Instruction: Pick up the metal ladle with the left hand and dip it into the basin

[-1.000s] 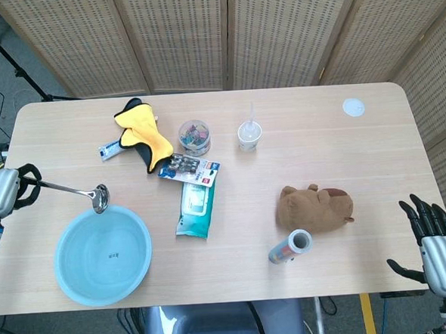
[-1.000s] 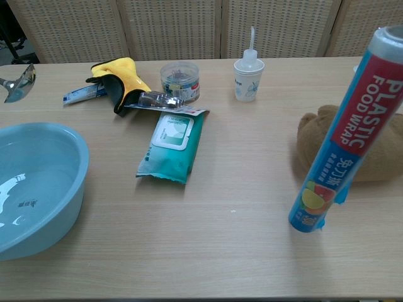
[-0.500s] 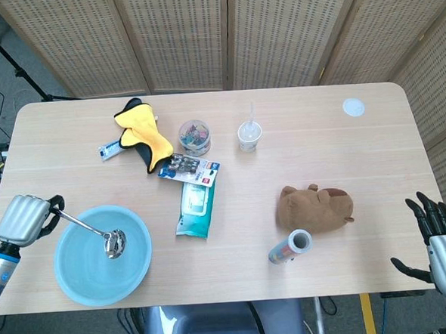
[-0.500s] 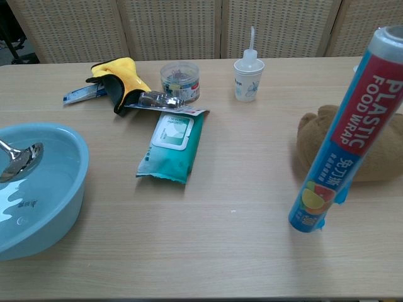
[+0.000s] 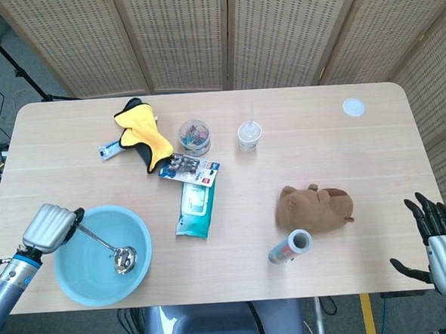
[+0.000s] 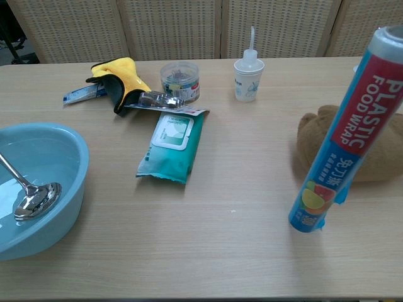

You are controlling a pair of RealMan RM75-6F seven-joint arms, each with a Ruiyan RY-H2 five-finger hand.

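The left hand (image 5: pixel 51 226) is curled tight around the ladle (image 5: pixel 106 244) handle, just beside the basin (image 5: pixel 140 236) rim. The right hand (image 5: pixel 439 241) hangs off the bench's (image 5: pixel 343 152) near right corner, fingers spread and empty.

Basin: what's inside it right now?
The metal ladle's bowl sits low inside the blue basin, its handle slanting up over the rim to the left robot hand. Reflections suggest a little water. The basin floor under the ladle bowl is hidden.
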